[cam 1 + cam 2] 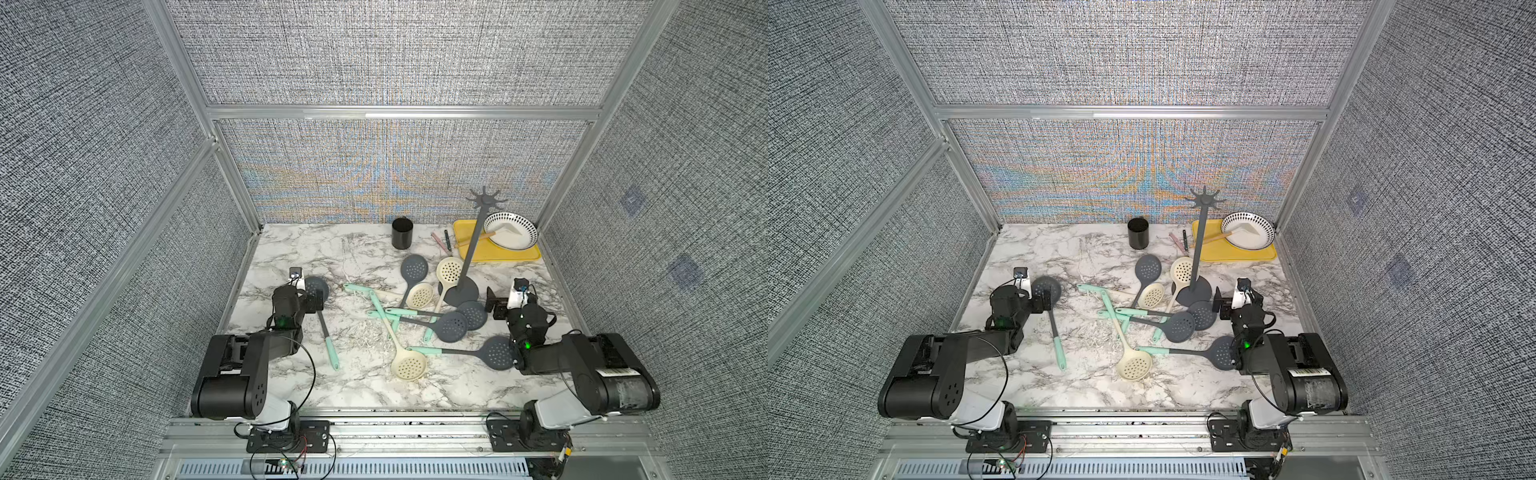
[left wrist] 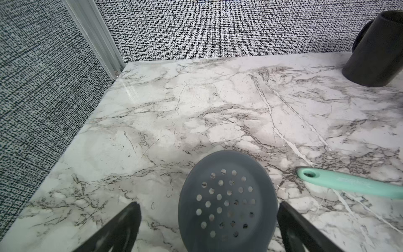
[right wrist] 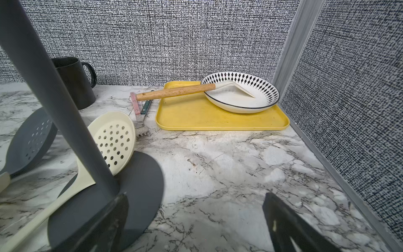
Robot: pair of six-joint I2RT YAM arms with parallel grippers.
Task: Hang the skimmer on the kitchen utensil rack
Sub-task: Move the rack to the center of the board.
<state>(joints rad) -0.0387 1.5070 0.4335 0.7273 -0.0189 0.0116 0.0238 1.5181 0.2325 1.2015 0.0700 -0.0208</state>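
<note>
**Item 1, kitchen utensil rack** (image 1: 473, 245): dark grey, with a round flat base, a thin pole and a star-shaped crown of hooks, every hook bare. We find it standing right of centre in both top views, its pole crossing in front of the yellow tray (image 1: 523, 254). The right wrist view cuts off the crown.

**Item 2, grey skimmer** (image 1: 321, 284): a perforated dark grey head, grey shaft and mint handle. It lies flat on the marble table (image 1: 291, 241) at centre left. The left wrist view cuts off its handle.

**Item 3, left gripper** (image 1: 318, 300): it hides part of that head from above. Its jaws are spread wide and grip nothing. In the left wrist view the left jaw does not touch the head; we cannot tell whether the right jaw touches it.

**Item 4, right gripper** (image 3: 196, 199): its jaws are spread wide and empty, just beside the rack's base.

**Item 5, heap of skimmers** (image 1: 452, 327): cream and grey, lying crossed at centre. The right arm partly hides one grey head.

**Writing:** we note a label (image 1: 619, 372) on the right arm and raised lettering on a mint handle (image 2: 349, 182). Both are unreadable.
</note>
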